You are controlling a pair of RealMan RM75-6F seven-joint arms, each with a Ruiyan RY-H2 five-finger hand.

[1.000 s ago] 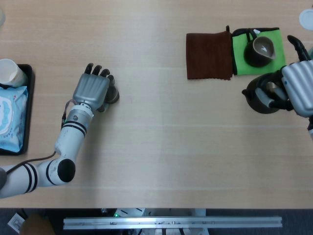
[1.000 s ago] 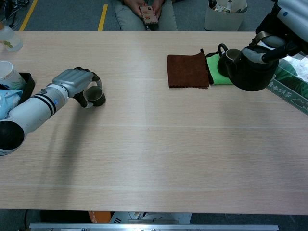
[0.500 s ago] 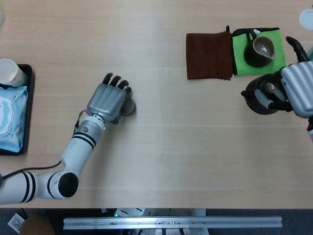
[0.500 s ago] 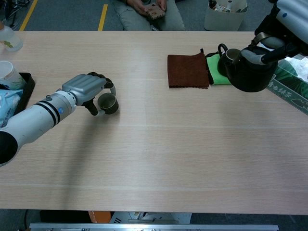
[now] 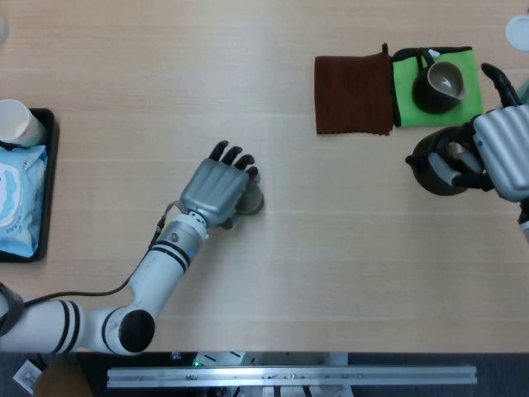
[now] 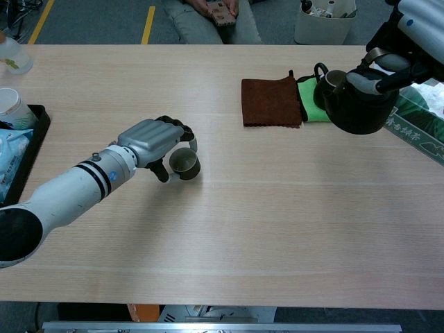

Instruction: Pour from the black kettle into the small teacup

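On the left, the left robot hand (image 6: pixel 154 142) grips the small teacup (image 6: pixel 183 164) on the surface (image 6: pixel 277 208), fingers wrapped round it. Far right, the right robot hand (image 5: pixel 500 153) is clamped on the black kettle (image 6: pixel 355 104), held above the surface. Cup and kettle are well apart, so tilting now would likely spill onto the surface. The head view hides most of the cup under the hand; the chest view shows its open mouth.

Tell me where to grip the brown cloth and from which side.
Pinch the brown cloth at its left edge, coming from above on that side. It lies flat on the table, and its right edge meets the green cloth under the small pitcher.
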